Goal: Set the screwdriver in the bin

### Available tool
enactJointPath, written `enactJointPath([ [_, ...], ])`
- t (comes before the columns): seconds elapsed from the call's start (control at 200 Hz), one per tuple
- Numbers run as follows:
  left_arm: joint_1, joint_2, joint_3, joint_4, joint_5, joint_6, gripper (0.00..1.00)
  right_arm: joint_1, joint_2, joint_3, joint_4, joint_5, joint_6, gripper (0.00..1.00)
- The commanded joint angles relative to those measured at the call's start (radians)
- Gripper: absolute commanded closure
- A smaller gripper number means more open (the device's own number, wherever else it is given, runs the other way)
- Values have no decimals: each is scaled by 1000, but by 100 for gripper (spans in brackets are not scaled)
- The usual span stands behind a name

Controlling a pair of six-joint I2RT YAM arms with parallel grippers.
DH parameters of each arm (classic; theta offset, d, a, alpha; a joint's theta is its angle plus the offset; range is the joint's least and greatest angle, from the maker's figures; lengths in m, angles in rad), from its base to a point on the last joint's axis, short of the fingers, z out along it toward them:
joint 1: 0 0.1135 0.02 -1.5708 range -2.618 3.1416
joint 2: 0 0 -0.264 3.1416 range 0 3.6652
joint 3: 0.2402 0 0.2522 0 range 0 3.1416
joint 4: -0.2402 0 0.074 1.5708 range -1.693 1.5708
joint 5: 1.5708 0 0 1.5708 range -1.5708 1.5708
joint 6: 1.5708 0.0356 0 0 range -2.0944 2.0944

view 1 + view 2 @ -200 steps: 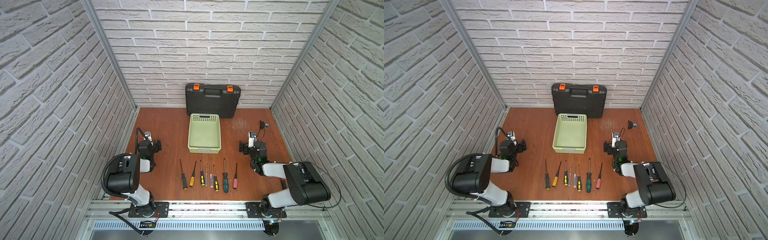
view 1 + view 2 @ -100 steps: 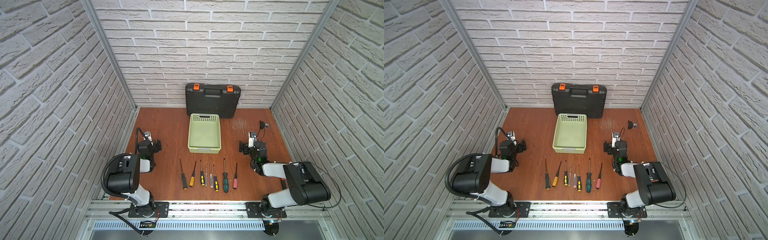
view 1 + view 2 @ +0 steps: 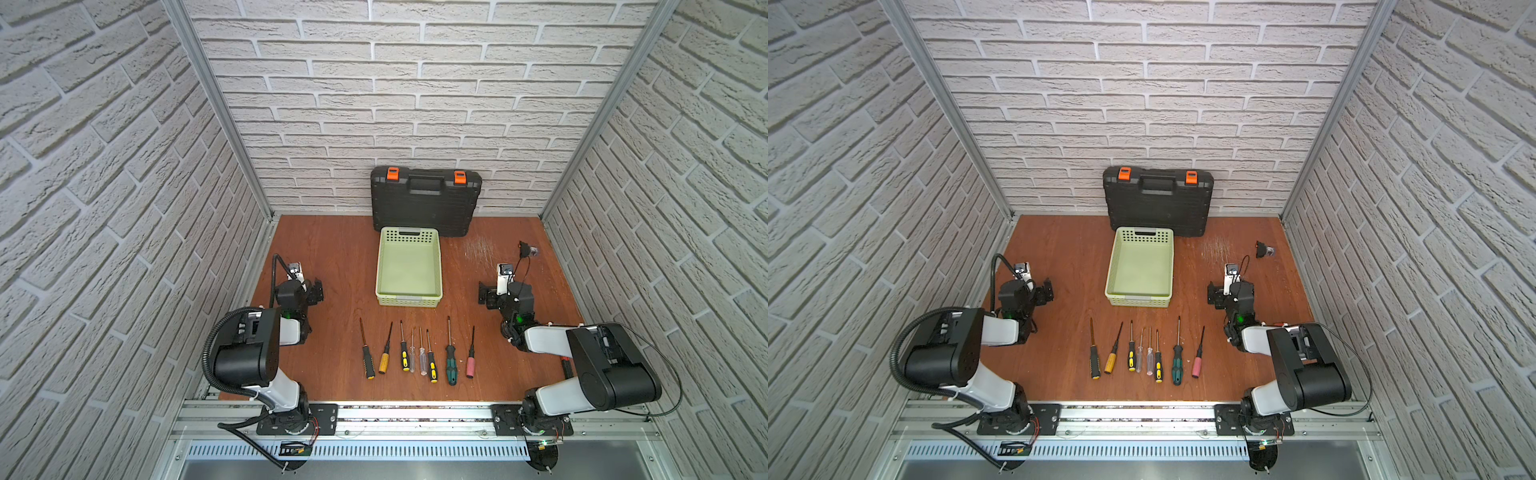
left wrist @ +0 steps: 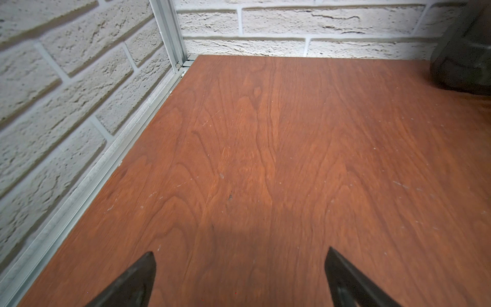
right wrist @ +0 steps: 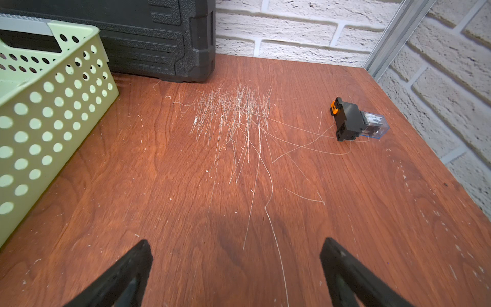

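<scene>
- Left gripper: jaws wide apart, nothing between them, only bare table under it. It sits to the left of the bin, well apart from it.
- Right gripper: jaws wide apart too, empty, over scratched wood. The bin wall is beside it and a small relay part lies further out.
- Row of screwdrivers flat on the table between the bin and the front rail, handles toward the rail, tips toward the bin. None touches the bin.
- Bin looks empty in both top views. The black tool case stands behind it against the wall.
- Step in hand, as I read it: no reach begun, so pick a screwdriver and go for it.
- Easiest picks are probably the row ends: pink-handled screwdriver for the right arm, black-and-yellow one for the left. Both have free space on the outer side.
- The middle ones lie close together, so jaws coming down there could knock a neighbour.
- Turn the wrist so the jaws cross the handle, come straight down and close on the handle, not the thin shaft.
- Lift clear before moving, carry it over the bin's near wall, keep it in line with the bin's long side and let go low inside.
</scene>
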Motion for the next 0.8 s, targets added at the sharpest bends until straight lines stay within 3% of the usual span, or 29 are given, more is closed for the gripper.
enactJointPath([
  [0.0,-2,-6,10,59,-1,1,2,-1,-22,3,52,10,10,1],
  [0.105,-11,-58,45,-39,-79,-19,2,-2,-90,23,-27,65,24,0],
  [0.23,10,-155,221,-416,-137,-67,2,-4,-252,95,-279,104,58,2],
  [0.385,-16,-192,436,-779,-180,-174,2,-5,-384,321,-723,69,137,1],
  [0.55,-108,-175,644,-1151,-234,-272,2,16,-461,454,-997,9,225,5],
  [0.685,-177,-213,693,-1308,-227,-348,2,89,-533,509,-1225,-24,282,9],
  [0.795,-194,-247,702,-1415,-200,-405,2,232,-576,550,-1421,16,347,11],
])
